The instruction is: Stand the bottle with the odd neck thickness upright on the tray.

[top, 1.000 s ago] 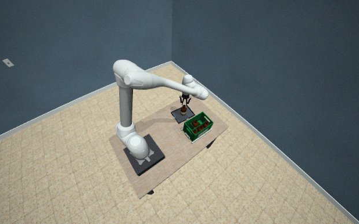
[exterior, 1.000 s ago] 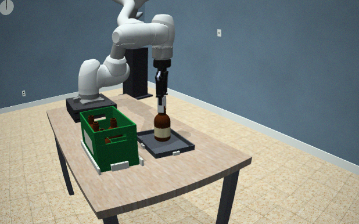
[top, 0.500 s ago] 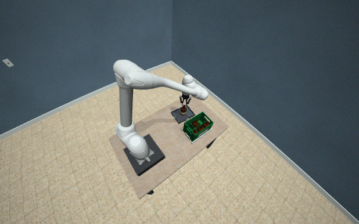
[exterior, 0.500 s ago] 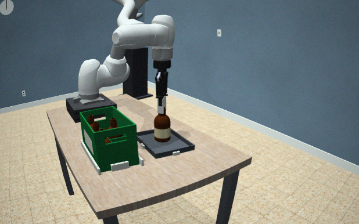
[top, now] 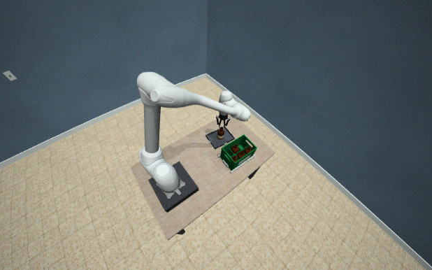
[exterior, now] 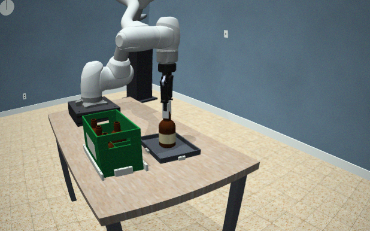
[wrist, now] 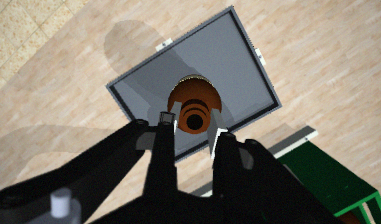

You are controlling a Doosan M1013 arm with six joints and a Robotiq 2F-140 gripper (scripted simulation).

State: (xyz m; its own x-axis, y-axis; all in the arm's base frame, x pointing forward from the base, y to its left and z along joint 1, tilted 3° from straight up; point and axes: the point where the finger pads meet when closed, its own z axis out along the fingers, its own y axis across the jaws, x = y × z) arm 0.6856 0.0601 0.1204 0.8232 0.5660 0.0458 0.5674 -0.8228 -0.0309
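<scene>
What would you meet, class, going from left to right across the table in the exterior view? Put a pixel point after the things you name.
Green crate (top: 228, 163) (exterior: 120, 160) (wrist: 336, 167) with brown bottles → brown bottle with a pale label (top: 220, 133) (exterior: 167, 128) (wrist: 178, 92), upright on the dark tray.

lower parts of the four bottles (top: 241, 154) (exterior: 117, 127) hidden by crate walls, tabletop's (wrist: 66, 100) far corners cropped from wrist view

White arm (top: 152, 129) (exterior: 141, 37), bent at elbow (top: 149, 87). Upper arm rises from the shoulder, forearm (top: 203, 101) reaches out over the worktop. Wrist (top: 226, 98) (exterior: 167, 39) turned down, black hand (top: 221, 127) (exterior: 166, 114) (wrist: 194, 116) straight below it, pointing down. Hand closed in a grip, light fingertip pads (exterior: 166, 111) (wrist: 216, 125) facing each other, narrow gap between. Black finger linkages angle inward in wrist view.
</scene>
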